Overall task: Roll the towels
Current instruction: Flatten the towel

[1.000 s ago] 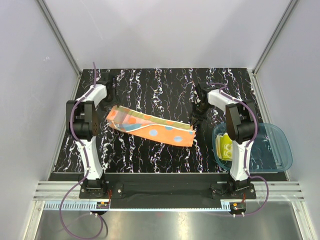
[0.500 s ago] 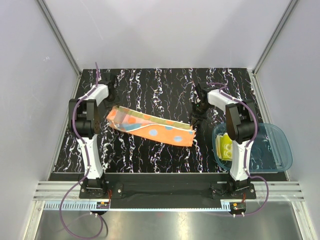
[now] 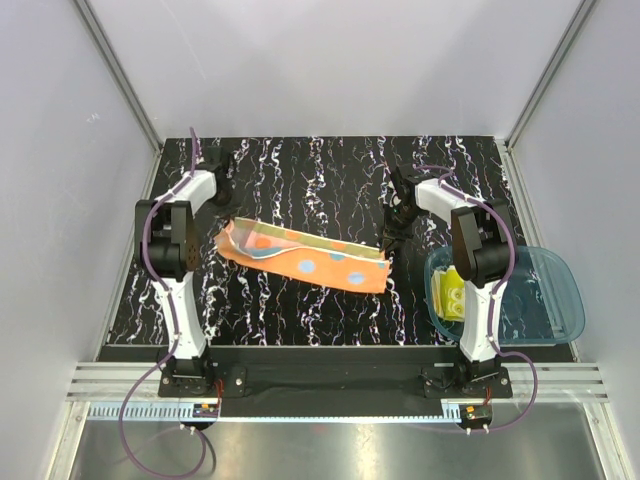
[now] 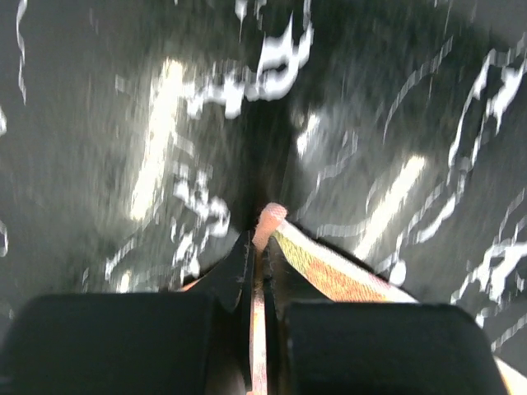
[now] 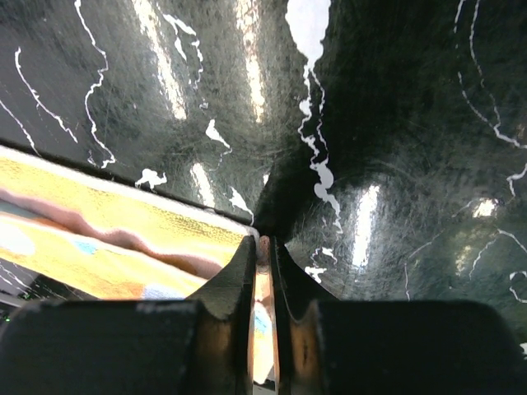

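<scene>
The orange towel with blue polka dots (image 3: 300, 255) lies folded into a long strip across the middle of the black marbled table. My left gripper (image 3: 225, 213) is at the strip's left end. In the left wrist view the left gripper (image 4: 262, 239) is shut on a corner of the orange cloth (image 4: 346, 276). My right gripper (image 3: 389, 242) is at the right end, and in the right wrist view the right gripper (image 5: 263, 243) pinches that corner of the orange cloth (image 5: 107, 222). The yellow towel (image 3: 452, 292) lies in the tray.
A translucent blue tray (image 3: 545, 305) sits at the table's right front, partly over the edge, beside the right arm's base. Grey walls close in the table on three sides. Both arm bases stand at the near edge.
My left gripper has closed on the towel's left corner, and that end has drawn in slightly to the right. The right gripper and its end have not moved.
</scene>
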